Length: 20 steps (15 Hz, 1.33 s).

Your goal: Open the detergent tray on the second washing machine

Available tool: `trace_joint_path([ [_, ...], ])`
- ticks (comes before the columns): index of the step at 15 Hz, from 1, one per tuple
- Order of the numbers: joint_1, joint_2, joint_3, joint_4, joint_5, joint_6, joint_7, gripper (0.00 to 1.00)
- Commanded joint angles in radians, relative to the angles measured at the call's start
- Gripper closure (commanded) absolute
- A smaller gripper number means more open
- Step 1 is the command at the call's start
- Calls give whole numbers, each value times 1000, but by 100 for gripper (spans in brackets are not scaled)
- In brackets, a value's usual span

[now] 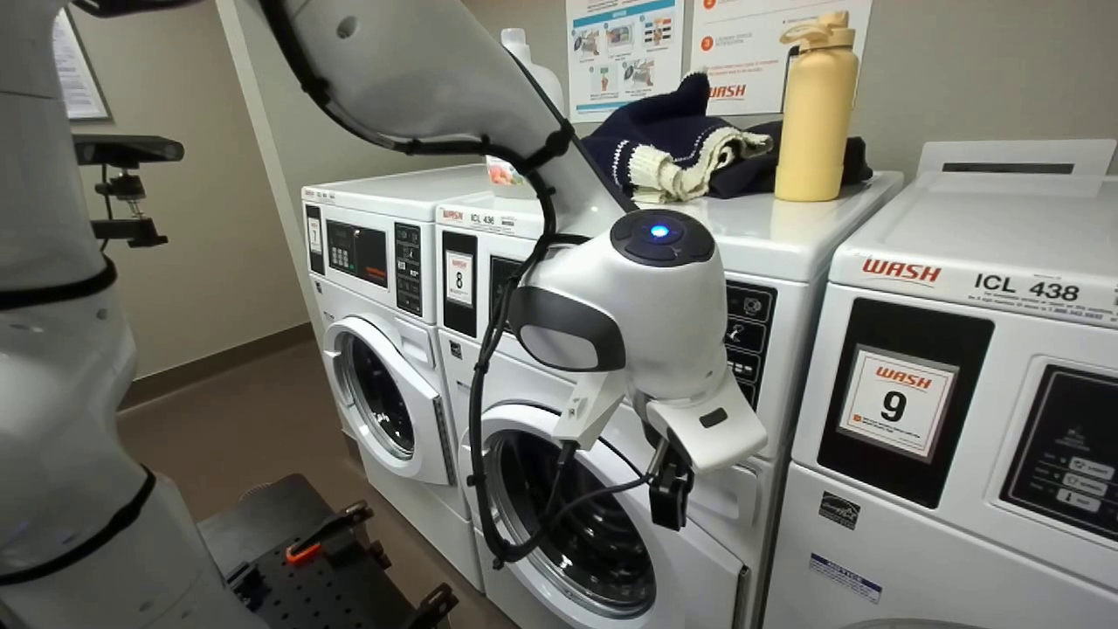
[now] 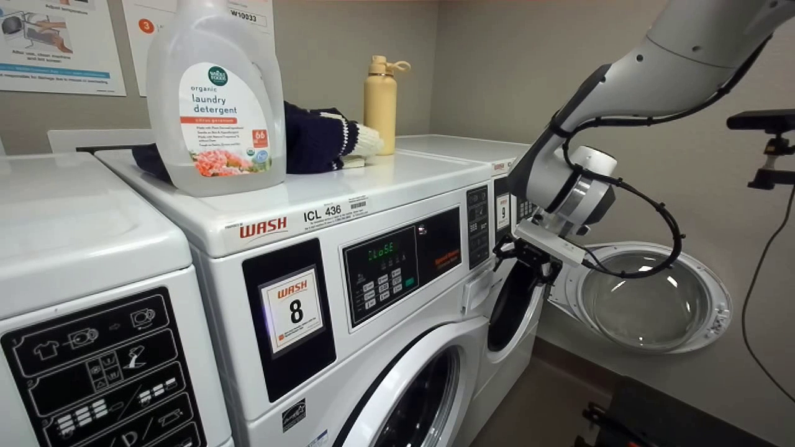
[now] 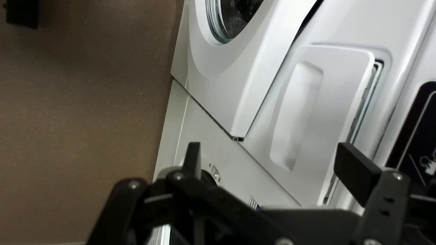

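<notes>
The hand (image 3: 272, 160) is being held spread wide, with nothing being gripped; just ahead of it, the tray (image 3: 323, 124) is being faced, slightly ajar on the washer (image 2: 366, 347).

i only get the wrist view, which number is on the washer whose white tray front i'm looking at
Observer: In an exterior view that washer carries a card with the number 8.
Operator: ok, does its display show anything
Observer: Yes, the display shows green letters that seem to read CLOSE.
Operator: and is anything standing on top of it
Observer: Yes, among other things a laundry detergent bottle, upright at the end away from the detergent tray you see.
</notes>
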Motion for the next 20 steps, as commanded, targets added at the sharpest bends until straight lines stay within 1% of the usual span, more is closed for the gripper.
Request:
trace_joint_path([
  [1,-12,34,17,30,68,18,-51,0],
  [11,-23,62,19,65,270,-1,-196,0],
  [20,-17,80,19,73,404,-15,-287,0],
])
